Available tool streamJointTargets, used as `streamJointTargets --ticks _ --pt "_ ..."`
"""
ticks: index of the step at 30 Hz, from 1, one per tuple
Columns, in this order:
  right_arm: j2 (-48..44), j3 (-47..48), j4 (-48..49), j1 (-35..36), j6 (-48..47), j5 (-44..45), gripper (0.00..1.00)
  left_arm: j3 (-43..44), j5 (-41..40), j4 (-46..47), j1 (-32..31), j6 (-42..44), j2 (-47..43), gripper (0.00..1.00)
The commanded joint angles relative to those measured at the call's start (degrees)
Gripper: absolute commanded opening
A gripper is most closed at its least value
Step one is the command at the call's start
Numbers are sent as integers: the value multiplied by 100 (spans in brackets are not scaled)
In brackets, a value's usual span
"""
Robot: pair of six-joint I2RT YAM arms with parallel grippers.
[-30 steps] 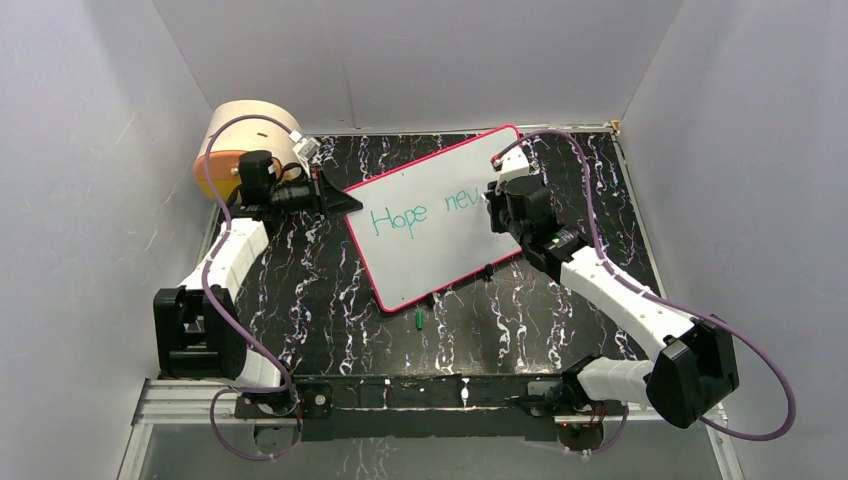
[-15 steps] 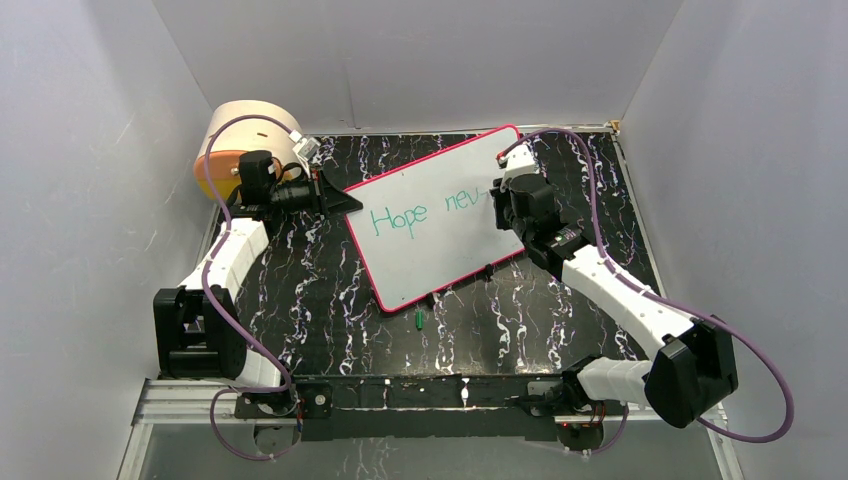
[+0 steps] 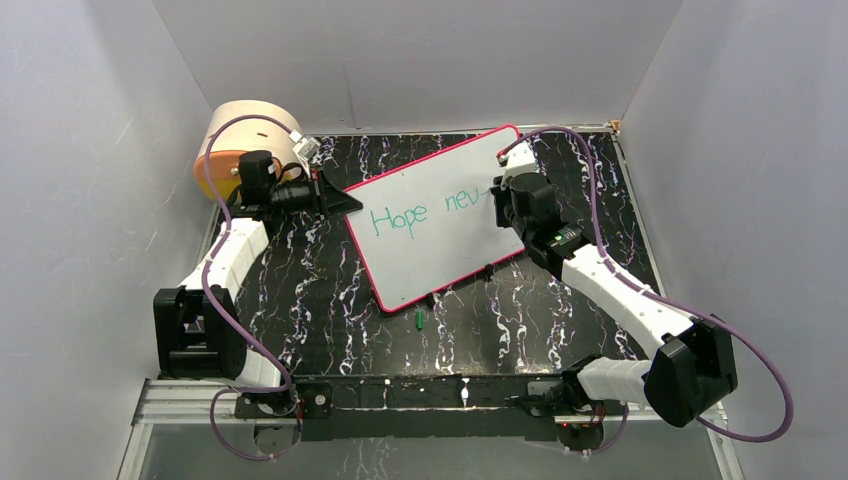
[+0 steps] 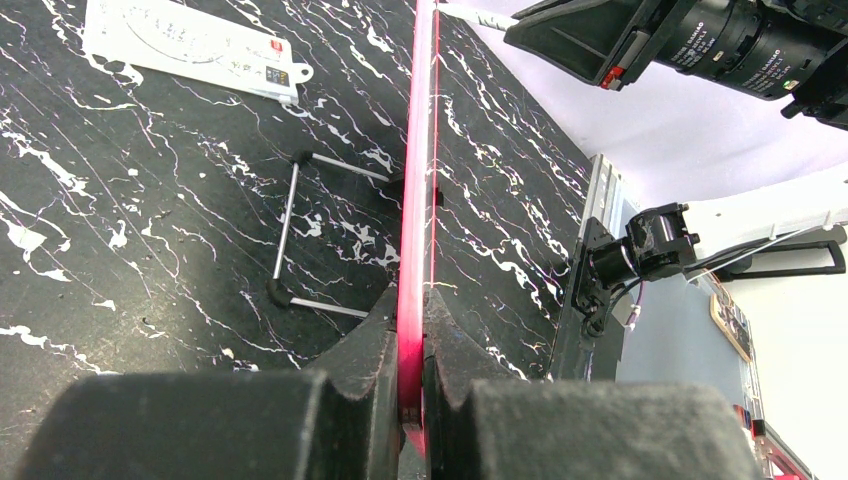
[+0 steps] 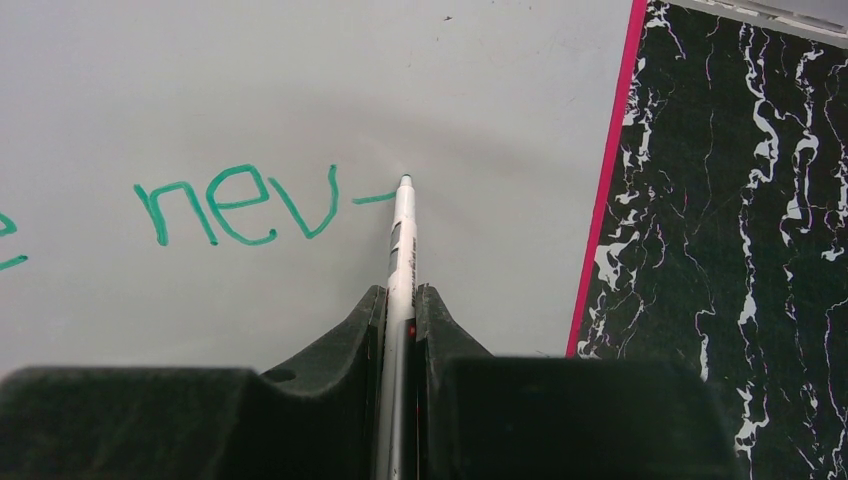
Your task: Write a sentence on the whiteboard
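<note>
Edges right since a second ago, pen (image 5: 403,235) clamped in right end effector (image 5: 400,300), tip on whiteboard (image 5: 300,80); pinches whiteboard with closed left end effector (image 4: 410,315).

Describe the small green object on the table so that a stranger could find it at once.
Find the whiteboard, the large white board with a pink-red rim on the black marbled table. Just off its near edge lies a small green object, perhaps a pen cap. It alone is green on the dark surface.
</note>
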Motion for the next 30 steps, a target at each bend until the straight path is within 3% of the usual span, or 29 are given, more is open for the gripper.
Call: streamJointTargets --ticks 1,13,30 --pt "27 309 394 -32 -111 -124 0 -166 -667 -559 -261 662 252 0" --pt "-27 195 595 -32 -33 -465 0 -166 -672 -570 -261 653 249 0" --pt "-138 -67 -45 -34 91 -873 0 -160 -689 -575 -261 644 267 0"
